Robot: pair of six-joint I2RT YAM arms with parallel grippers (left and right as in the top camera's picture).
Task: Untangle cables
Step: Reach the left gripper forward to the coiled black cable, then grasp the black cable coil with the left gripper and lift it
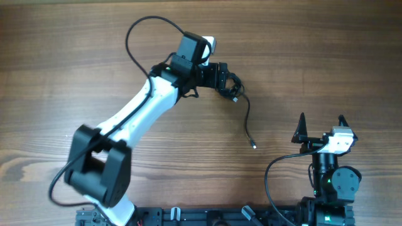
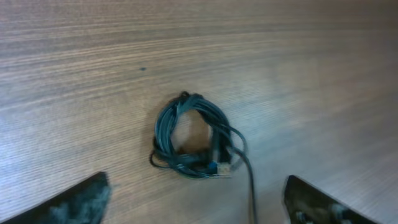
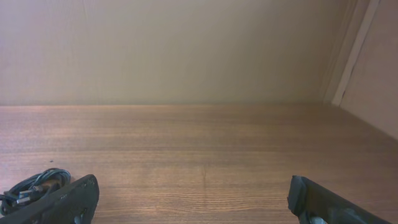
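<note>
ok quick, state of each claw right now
left claw: open, fingers wide apart above the coiled cables, nothing gripped
right claw: open, empty, off to the side of the cables

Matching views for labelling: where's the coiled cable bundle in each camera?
Overhead: the cables sit just above and right of centre, with one loose end trailing down.
Left wrist: the cables are a coil at mid-frame, slightly below centre.
Right wrist: the cables are in the bottom-left corner, partly cut off.
Shared landmark: the wooden table, which they lie on in every view.
</note>
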